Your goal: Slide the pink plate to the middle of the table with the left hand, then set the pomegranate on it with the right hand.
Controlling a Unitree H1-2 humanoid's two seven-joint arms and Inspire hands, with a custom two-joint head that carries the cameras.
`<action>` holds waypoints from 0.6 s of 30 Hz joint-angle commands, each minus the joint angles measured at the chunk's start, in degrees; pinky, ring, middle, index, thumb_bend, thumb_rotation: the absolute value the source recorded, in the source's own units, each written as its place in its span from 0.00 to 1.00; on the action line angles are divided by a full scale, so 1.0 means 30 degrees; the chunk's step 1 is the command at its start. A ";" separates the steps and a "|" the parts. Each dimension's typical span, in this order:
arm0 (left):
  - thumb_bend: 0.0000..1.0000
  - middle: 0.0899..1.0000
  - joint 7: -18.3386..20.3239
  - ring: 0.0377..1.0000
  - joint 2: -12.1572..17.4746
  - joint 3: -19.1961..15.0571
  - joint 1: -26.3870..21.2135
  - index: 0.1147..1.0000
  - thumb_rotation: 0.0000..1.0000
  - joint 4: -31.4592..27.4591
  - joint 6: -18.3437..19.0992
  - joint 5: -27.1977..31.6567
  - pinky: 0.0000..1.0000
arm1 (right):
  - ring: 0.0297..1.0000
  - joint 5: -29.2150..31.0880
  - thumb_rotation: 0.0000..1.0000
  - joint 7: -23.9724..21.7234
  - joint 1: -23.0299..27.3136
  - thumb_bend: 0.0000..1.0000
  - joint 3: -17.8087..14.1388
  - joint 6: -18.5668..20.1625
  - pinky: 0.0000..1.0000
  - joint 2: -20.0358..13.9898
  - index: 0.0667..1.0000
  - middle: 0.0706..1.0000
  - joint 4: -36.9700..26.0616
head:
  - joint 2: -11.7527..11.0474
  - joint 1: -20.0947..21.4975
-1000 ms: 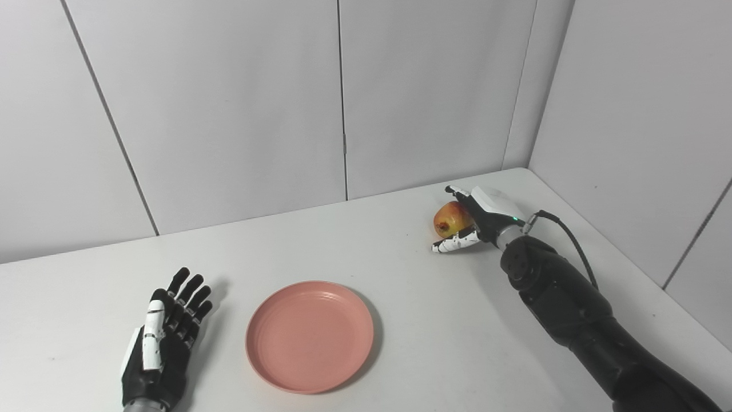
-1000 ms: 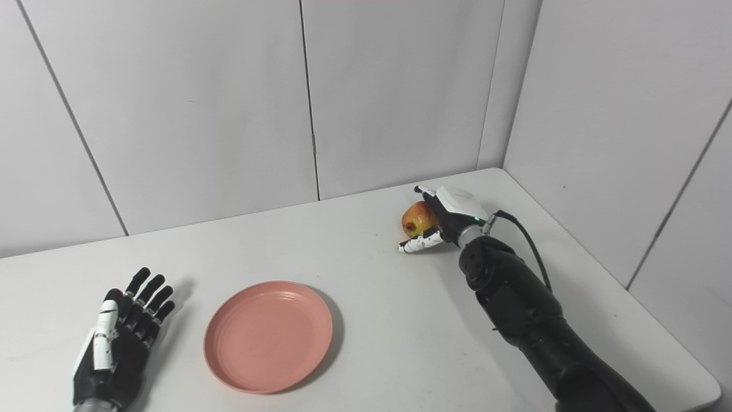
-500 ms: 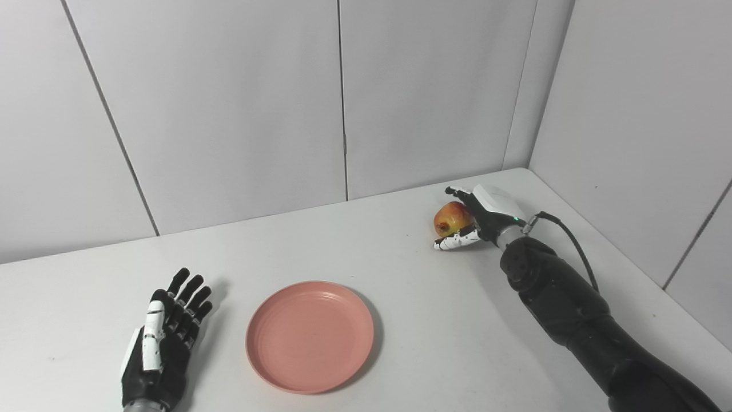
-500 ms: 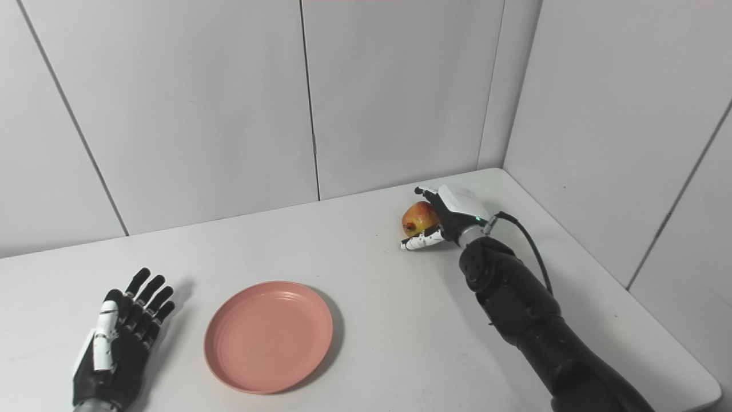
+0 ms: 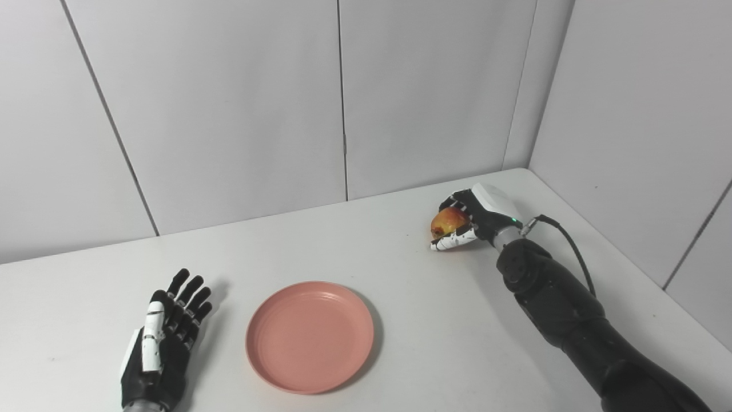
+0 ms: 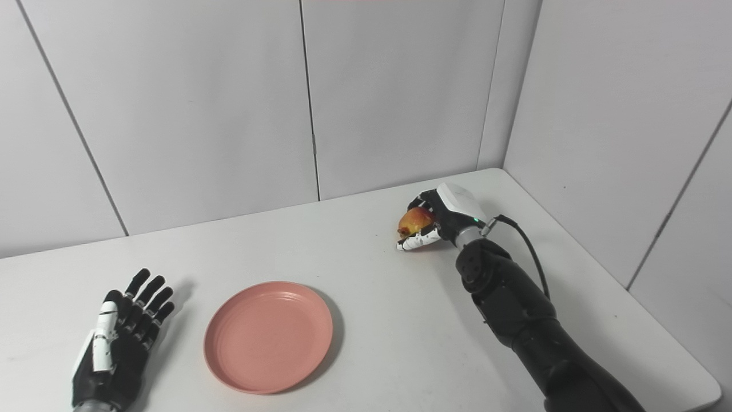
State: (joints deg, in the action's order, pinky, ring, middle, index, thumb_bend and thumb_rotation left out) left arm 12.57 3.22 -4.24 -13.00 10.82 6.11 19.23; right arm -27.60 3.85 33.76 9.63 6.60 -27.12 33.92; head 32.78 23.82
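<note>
Pomegranate: pomegranate (image 5: pixel 448 222) sits at the far right of the table (image 5: pixel 400 274), now inside the right hand (image 5: pixel 470 218); well apart from the pink plate (image 5: pixel 310 336).
Change: half a second ago the right hand's fingers were still stretched out over the fruit; now they curl over its top, thumb underneath on the near side. Fruit looks tipped slightly and shifted a touch left compared with before.
Right hand: wrapped around the pomegranate, fingers above, thumb below. Can't tell whether it has left the tabletop yet.
Left hand: left hand (image 5: pixel 163 337) is held on edge, thumb side up, just left of the plate, fingers spread, not touching it, holding nothing. No change from the earlier frames.
Plate: same spot as earlier, roughly mid-table toward the near edge. Slide step looks finished.
Task read: grasp is closing, so the lift and carry to the plate come next, by my judgement.
Materials: pomegranate is round, smooth-skinned, yellow-red with a small dark crown end facing left. Plate is matte pink, round, shallow, with faint concentric rings and a raised rim; looks like plastic. Table is plain white, smooth.
Risk: round fruit could roll out of a partial wrap.
</note>
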 commanded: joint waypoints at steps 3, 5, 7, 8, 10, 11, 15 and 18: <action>0.38 0.92 -0.0130 0.93 0.0048 0.0110 0.0405 0.91 1.00 0.0435 0.1088 -0.0104 0.95 | 0.37 0.0301 0.16 0.0663 0.0924 0.50 -0.0425 -0.1107 0.33 -0.0095 0.45 0.41 -0.0177 | -0.0006 -0.0062; 0.38 0.92 -0.0211 0.92 0.0009 0.0120 0.0396 0.90 1.00 0.0436 0.1094 -0.0161 0.95 | 0.35 0.0294 0.16 0.0591 0.0961 0.48 -0.0457 -0.0652 0.31 0.0000 0.42 0.39 -0.0218 | -0.0007 -0.0135; 0.38 0.92 -0.0233 0.92 -0.0014 0.0115 0.0385 0.91 1.00 0.0467 0.1095 -0.0162 0.95 | 0.32 0.0242 0.16 0.0460 0.1022 0.46 -0.0442 -0.0234 0.29 0.0032 0.40 0.36 -0.0226 | -0.0007 -0.0135; 0.38 0.92 -0.0224 0.92 -0.0014 0.0121 0.0383 0.91 1.00 0.0473 0.1086 -0.0163 0.95 | 0.31 0.0200 0.15 0.0402 0.1025 0.46 -0.0423 -0.0109 0.29 0.0013 0.40 0.36 -0.0278 | -0.0007 -0.0135; 0.39 0.92 -0.0229 0.92 -0.0028 0.0162 0.0381 0.90 1.00 0.0471 0.1040 -0.0224 0.94 | 0.31 0.0130 0.15 0.0313 0.1009 0.46 -0.0401 0.0046 0.28 -0.0067 0.38 0.35 -0.0378 | -0.0018 -0.0208; 0.39 0.92 -0.0240 0.92 -0.0032 0.0189 0.0384 0.90 1.00 0.0463 0.1016 -0.0272 0.94 | 0.30 0.0094 0.15 0.0298 0.0986 0.46 -0.0396 0.0089 0.28 -0.0114 0.38 0.34 -0.0440 | -0.0013 -0.0233; 0.38 0.92 -0.0247 0.92 -0.0057 0.0213 0.0404 0.91 1.00 0.0484 0.0918 -0.0305 0.94 | 0.30 0.0058 0.18 0.0267 0.0855 0.45 -0.0479 0.0153 0.28 -0.0260 0.38 0.34 -0.0778 | 0.0021 -0.0299; 0.38 0.92 -0.0161 0.92 -0.0060 0.0250 0.0386 0.91 1.00 0.0558 0.0825 -0.0290 0.94 | 0.30 0.0177 0.17 0.0176 0.0670 0.45 -0.0679 0.0091 0.27 -0.0353 0.38 0.34 -0.1444 | 0.0047 -0.0424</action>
State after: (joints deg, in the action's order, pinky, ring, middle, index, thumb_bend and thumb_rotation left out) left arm 12.52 3.15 -3.93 -13.01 10.84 6.10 18.99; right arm -27.36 3.85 33.36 8.74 6.98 -26.29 32.40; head 32.87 22.59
